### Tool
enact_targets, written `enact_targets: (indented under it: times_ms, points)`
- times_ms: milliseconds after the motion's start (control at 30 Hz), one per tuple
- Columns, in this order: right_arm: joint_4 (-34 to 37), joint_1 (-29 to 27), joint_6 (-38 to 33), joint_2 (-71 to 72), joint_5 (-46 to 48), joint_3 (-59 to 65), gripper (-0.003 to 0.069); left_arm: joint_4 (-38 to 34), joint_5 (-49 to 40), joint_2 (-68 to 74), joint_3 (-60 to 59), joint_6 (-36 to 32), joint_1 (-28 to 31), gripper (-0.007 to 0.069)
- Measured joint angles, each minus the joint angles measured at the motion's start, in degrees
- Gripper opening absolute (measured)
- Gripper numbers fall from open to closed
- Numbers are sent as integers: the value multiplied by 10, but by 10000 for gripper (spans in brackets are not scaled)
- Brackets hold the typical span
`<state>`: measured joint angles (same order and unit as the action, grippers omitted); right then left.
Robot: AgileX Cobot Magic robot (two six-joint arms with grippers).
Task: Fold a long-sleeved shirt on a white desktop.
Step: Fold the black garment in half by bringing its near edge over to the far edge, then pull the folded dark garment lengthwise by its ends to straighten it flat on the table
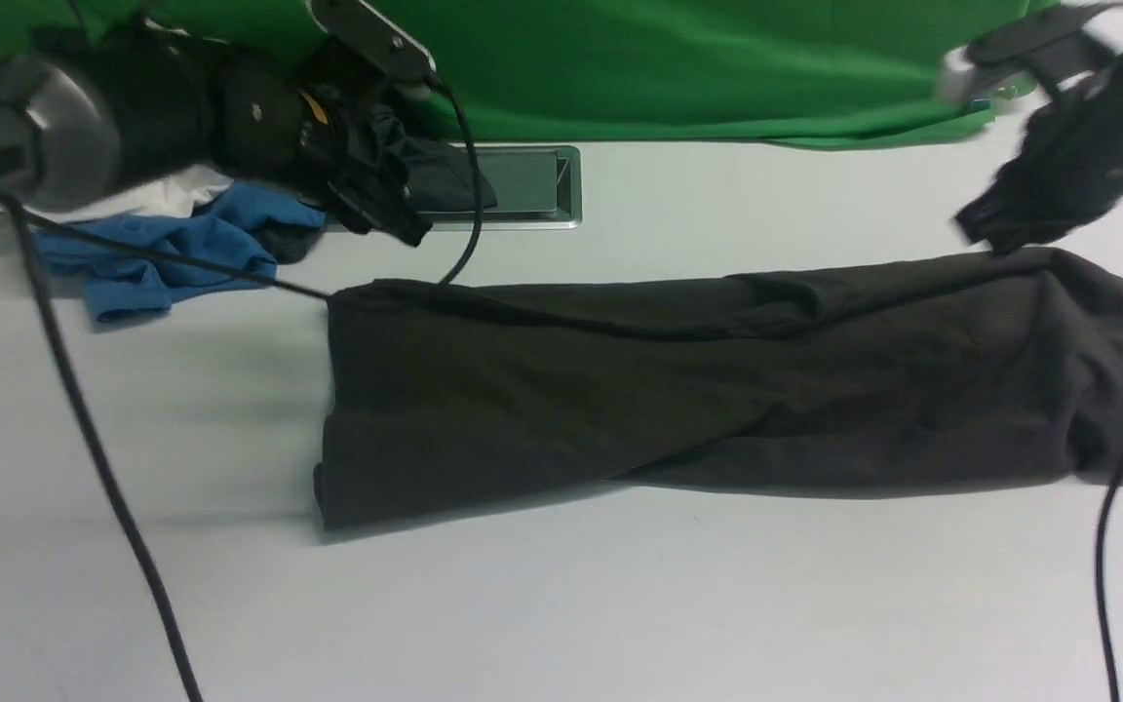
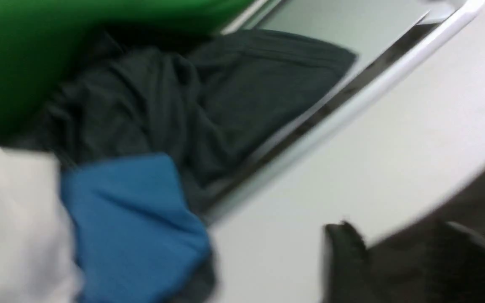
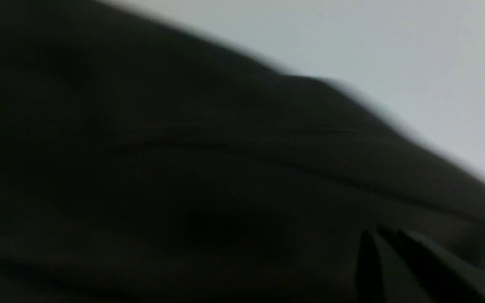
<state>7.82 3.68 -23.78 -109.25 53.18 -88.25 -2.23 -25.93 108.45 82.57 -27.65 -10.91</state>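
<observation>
One long-sleeved shirt (image 1: 717, 390) noted, folded into a single long dark band lying flat on the white desktop (image 1: 620, 604), running from left of centre out to the right edge. Two arms present. The left gripper (image 1: 381, 210) hangs over the far-left part of the desktop beside the one silver cable hatch (image 1: 532, 185); the wrist view, though blurred, shows its fingers (image 2: 343, 252) parted with nothing between them. The right gripper (image 1: 995, 229) sits at the shirt's far edge near the far-right corner, raised above the cloth; its fingers (image 3: 373, 265) are drawn together, but whether fabric is nipped between them cannot be made out. At the far-left corner: one charcoal garment (image 1: 445, 175) partly over the hatch, one blue garment (image 1: 181, 249), one white cloth (image 1: 172, 190). One green backdrop (image 1: 669, 68) along the far edge.
</observation>
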Motion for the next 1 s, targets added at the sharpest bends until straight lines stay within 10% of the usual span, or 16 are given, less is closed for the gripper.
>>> enact_targets:
  times_ms: [167,1000]
  points:
    - [29,32,-15,0,16,6,30,-106,-74,-50,-14,-51,-14,20]
    - [99,55,-31,-69,-15,17,30,-168,4,-154,-287,-64,-84,18]
